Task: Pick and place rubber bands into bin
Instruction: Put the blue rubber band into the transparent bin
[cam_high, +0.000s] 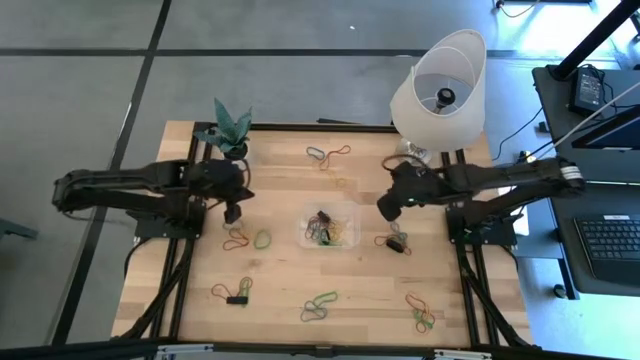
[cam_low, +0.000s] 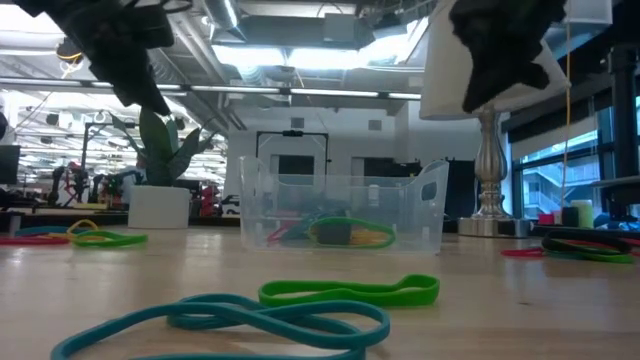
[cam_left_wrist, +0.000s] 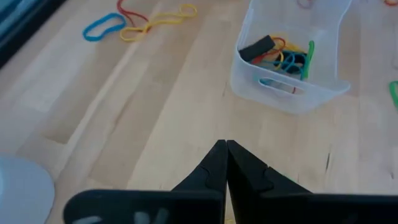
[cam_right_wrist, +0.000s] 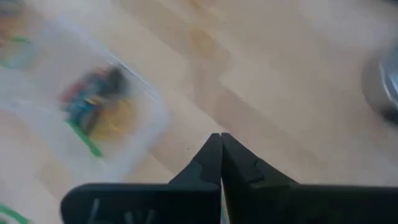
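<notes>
Two arms are showing in your high view, one at each side of the table (cam_high: 290, 290). Your left gripper (cam_high: 233, 213) is hanging left of the bin (cam_high: 329, 226), and your right gripper (cam_high: 386, 207) is hanging just right of it; both are empty. The bin is sitting at mid-table with a tangle of bands (cam_high: 322, 228) inside. More bands are lying loose around it: near the far edge (cam_high: 328, 154), beside the left gripper (cam_high: 247, 239), along the near edge (cam_high: 319, 305) and at the near right (cam_high: 421, 311). A plant (cam_high: 228, 130) and a lamp (cam_high: 440, 85) are standing at the far edge.

Your low view is showing the bin (cam_low: 343, 215) resting on the wood, bands (cam_low: 345, 232) visible through its wall, with a green band (cam_low: 350, 291) and a teal one (cam_low: 240, 322) lying in front.

Your left wrist view is showing that gripper (cam_left_wrist: 226, 147) pinched fully together on nothing, above bare wood, with the bin (cam_left_wrist: 287, 59) well ahead.

Your right wrist view is showing its gripper (cam_right_wrist: 220, 138) likewise closed tight and empty, the bin (cam_right_wrist: 93, 106) blurred off to one side.
</notes>
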